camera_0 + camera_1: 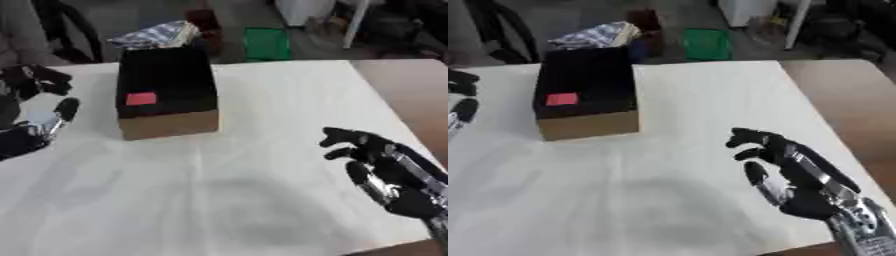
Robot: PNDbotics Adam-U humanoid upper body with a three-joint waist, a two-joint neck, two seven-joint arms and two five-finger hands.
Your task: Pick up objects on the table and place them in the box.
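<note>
- Work surface: a white cloth-covered table (262,150) fills most of the view, with a bare brown wooden strip (411,95) along its right side.
- Box: a brown cardboard box with a dark, black-lined inside (166,87) stands on the far left-centre part of the table, its open top turned towards me.
- Contents seen in the box: a small flat red-pink rectangle (141,98) lies against the dark interior near the front wall; a crumpled blue-and-white patterned bundle (157,35), showing above the far rim, lies beyond the table, not in the box. I cannot tell what either item is.
- My right hand (785,172): black with silver joints, it hovers over the near right part of the table, well apart from the box; its fingers are loosely spread and relaxed, grasping nothing.
- My left hand (35,125): it shows at the left edge, beside the box but not touching it; fingers point to the right, released, with nothing held.
- Background: a green container (266,44) sits on the floor beyond the table's far edge.
</note>
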